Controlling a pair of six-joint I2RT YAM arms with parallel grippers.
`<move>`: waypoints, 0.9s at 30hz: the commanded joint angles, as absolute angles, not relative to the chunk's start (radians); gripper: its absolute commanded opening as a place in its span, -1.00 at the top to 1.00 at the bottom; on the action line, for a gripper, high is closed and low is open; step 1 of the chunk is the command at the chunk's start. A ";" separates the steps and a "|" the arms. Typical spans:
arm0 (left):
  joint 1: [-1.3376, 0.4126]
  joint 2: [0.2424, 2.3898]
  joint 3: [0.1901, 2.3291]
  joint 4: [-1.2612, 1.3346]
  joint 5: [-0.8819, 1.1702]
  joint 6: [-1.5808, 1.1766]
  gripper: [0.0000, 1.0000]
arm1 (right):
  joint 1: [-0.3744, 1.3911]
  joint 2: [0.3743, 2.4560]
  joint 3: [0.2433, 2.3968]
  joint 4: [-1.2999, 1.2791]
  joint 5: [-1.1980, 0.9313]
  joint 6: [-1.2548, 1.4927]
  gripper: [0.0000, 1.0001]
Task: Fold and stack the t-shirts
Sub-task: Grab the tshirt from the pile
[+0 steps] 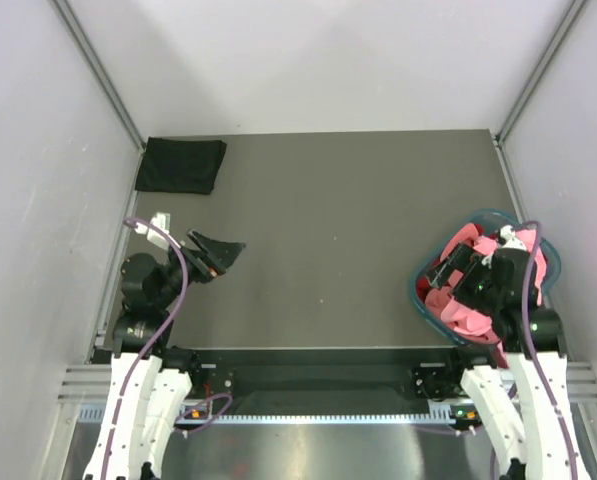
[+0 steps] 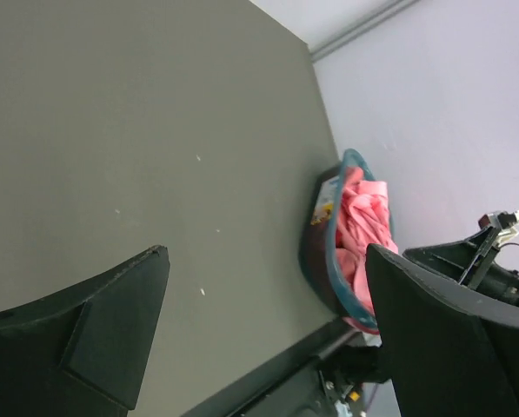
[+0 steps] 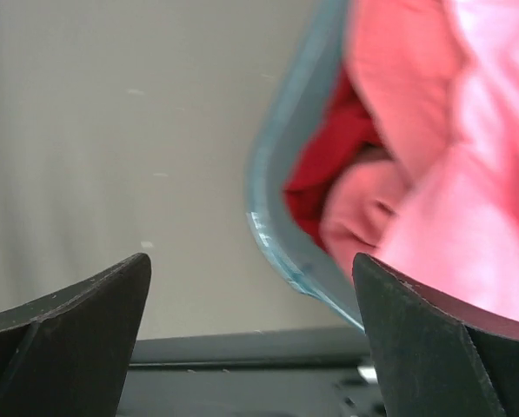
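Observation:
A black t-shirt (image 1: 181, 165) lies folded at the table's far left corner. A salmon pink t-shirt (image 1: 460, 310) and a red t-shirt (image 1: 440, 272) lie crumpled in the teal basket (image 1: 493, 214) at the right edge. My right gripper (image 1: 456, 268) is open and empty and hovers over the basket's left side. The right wrist view shows the basket rim (image 3: 272, 226) between my right gripper's (image 3: 252, 295) jaws, with the red cloth (image 3: 329, 165) and the pink cloth (image 3: 450, 174) behind it. My left gripper (image 1: 221, 253) is open and empty above the bare table at the left.
The left wrist view looks across the grey table (image 2: 137, 130) between my left gripper's (image 2: 268, 295) jaws to the basket (image 2: 329, 252) and the pink cloth (image 2: 359, 217). White walls with metal rails enclose the table (image 1: 338, 220) on three sides.

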State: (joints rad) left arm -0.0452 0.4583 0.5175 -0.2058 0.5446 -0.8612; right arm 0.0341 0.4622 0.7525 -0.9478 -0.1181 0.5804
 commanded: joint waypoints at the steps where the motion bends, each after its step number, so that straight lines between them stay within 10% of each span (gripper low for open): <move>1: -0.038 0.488 0.633 -0.376 0.427 -0.723 -0.98 | 0.028 0.592 0.847 -1.130 0.059 0.517 -0.99; 7: -0.040 0.518 0.693 -0.600 0.215 -0.822 -0.98 | 0.025 0.834 1.032 -1.246 0.172 0.486 -0.99; 19: -0.038 0.541 0.600 -0.442 0.696 -0.966 -0.98 | -0.048 1.185 1.230 -1.126 0.368 0.425 -0.71; 27: -0.038 0.607 0.762 -0.593 0.669 -0.769 -0.88 | -0.162 1.253 1.068 -0.998 0.393 0.459 -0.36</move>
